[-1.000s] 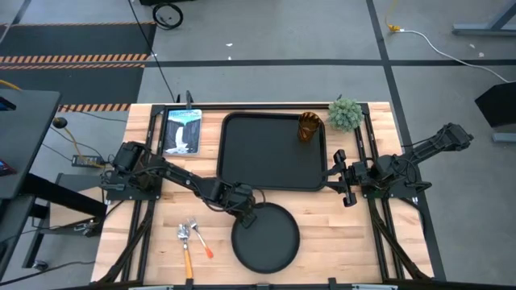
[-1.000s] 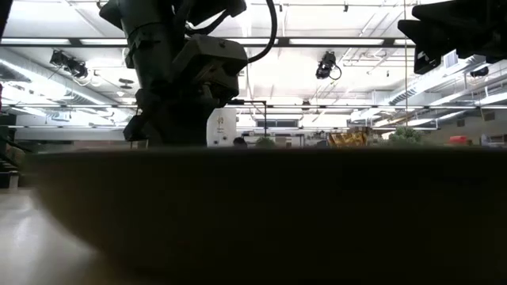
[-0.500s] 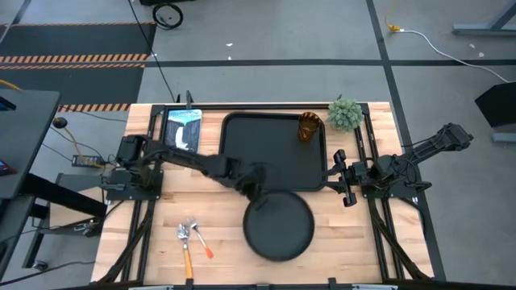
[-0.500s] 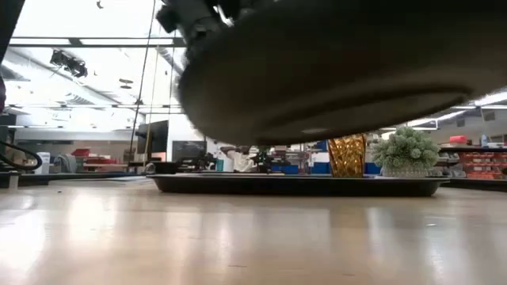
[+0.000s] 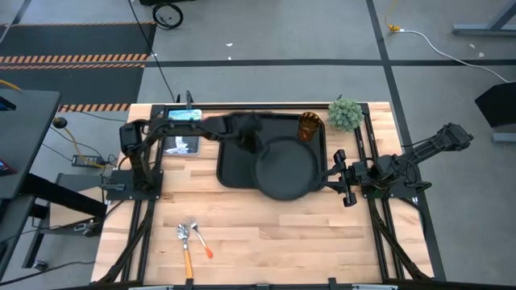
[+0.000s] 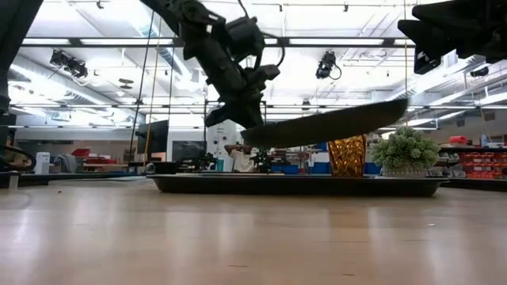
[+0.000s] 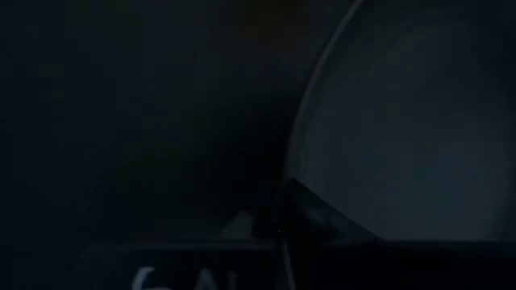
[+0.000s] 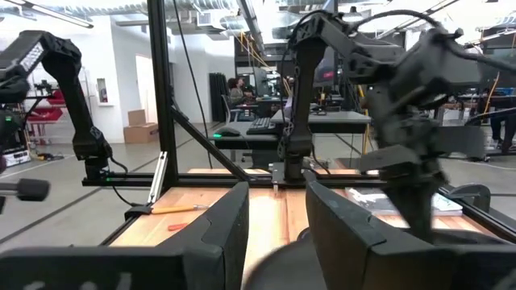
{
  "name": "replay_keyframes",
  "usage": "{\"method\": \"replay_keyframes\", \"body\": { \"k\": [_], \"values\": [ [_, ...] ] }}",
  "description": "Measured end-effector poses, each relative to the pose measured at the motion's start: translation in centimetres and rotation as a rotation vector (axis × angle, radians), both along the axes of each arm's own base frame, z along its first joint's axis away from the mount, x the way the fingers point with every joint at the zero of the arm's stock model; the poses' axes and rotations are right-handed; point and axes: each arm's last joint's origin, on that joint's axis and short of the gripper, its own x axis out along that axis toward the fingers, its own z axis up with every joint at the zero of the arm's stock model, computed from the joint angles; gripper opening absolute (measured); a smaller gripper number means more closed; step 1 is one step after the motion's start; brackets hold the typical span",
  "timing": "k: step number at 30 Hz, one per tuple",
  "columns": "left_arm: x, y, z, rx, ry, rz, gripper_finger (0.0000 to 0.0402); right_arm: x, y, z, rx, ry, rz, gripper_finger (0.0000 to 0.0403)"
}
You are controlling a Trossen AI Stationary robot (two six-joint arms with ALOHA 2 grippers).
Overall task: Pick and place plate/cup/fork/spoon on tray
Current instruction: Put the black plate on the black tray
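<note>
The round black plate [image 5: 286, 167] hangs tilted over the black tray [image 5: 223, 165], clear of it in the low view [image 6: 333, 125]. My left gripper [image 5: 256, 147] is shut on the plate's left rim. The amber cup [image 5: 310, 126] stands upright in the tray's far right corner. The fork and spoon [image 5: 192, 238] lie side by side on the wood near the front left. My right gripper [image 5: 344, 177] is open and empty, just off the tray's right edge. My left gripper pinches the plate's rim [image 6: 257, 134] on the side toward the table's left. It comes at the rim slanting down from the left, as the low view shows. The plate is lifted clear of the tray, its held edge lower and its free edge [image 6: 400, 103] higher.
A small green plant [image 5: 345, 114] stands at the far right corner beside the tray. A printed card or book [image 5: 181, 133] lies at the far left under my left arm. Bare wood lies between the tray and the front edge.
My left gripper has risen and gone toward the far edge and to the right, carrying the plate. The plate has left the table near the front edge, lifted clear, and now hangs tilted over the tray's right half.
</note>
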Motion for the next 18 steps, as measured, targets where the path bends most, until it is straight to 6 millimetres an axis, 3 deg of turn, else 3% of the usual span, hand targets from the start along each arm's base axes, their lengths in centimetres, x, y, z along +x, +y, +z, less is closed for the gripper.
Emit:
{"method": "replay_keyframes", "body": {
  "k": [7,18],
  "values": [
    [-0.2,2.9,-0.6,0.024,-0.029,0.065,0.0013,0.0,0.0,0.0,0.0,0.0,0.0,0.0132],
    [0.1,6.0,-5.0,-0.036,0.017,0.098,0.0013,0.0,0.0,0.0,0.0,0.0,0.0,0.0132]
  ]
}}
